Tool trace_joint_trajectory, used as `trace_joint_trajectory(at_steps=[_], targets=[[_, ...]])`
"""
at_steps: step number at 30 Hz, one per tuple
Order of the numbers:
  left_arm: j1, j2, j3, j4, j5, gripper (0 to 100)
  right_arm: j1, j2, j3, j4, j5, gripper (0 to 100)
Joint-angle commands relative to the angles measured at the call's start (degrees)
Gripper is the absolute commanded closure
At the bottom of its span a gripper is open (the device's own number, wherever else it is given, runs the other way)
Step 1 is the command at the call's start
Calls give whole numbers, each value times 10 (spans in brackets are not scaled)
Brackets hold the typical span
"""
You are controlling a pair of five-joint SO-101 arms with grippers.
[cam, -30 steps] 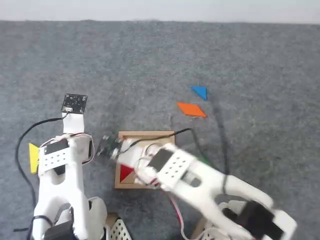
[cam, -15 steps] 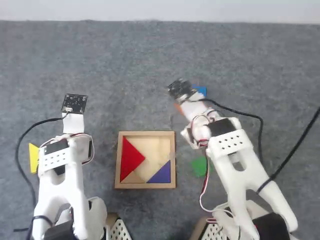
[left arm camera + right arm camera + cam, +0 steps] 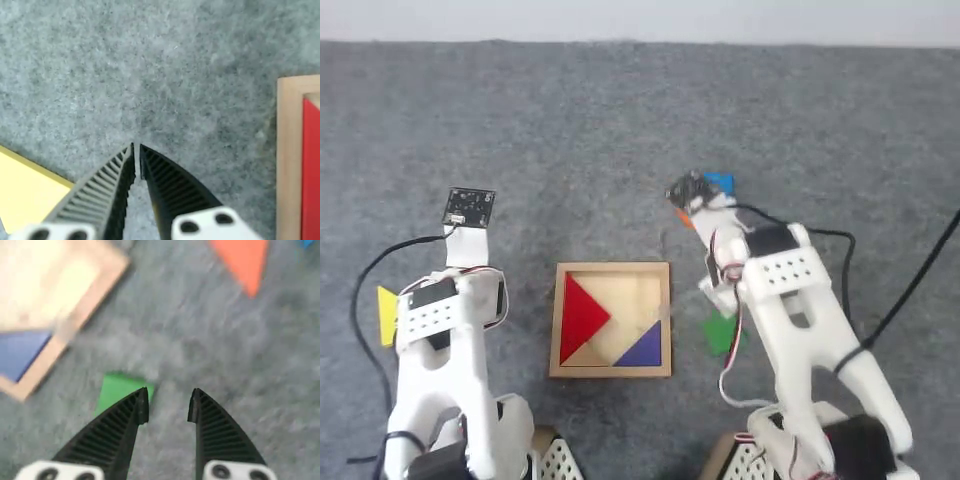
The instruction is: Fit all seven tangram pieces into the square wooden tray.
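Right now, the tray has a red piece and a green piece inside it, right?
Not quite. In the high view the tray holds the red piece and a blue piece; the green piece lies on the grey mat outside it.

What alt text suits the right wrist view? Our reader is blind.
The right arm's black jaws stand open above grey carpet, near a flat green tangram piece. Farther off lie an orange piece and a corner of the square wooden tray holding a blue-violet triangle.
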Motion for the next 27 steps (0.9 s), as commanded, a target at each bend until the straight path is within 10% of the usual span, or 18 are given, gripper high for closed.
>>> trace_joint_trajectory(at_steps=[1, 27], targets=[[0, 1, -28, -11, -5, 985, -24, -98, 63, 5, 10, 805], [0, 2, -27, -11, -5, 985, -116, -29, 179, -126, -167, 746]])
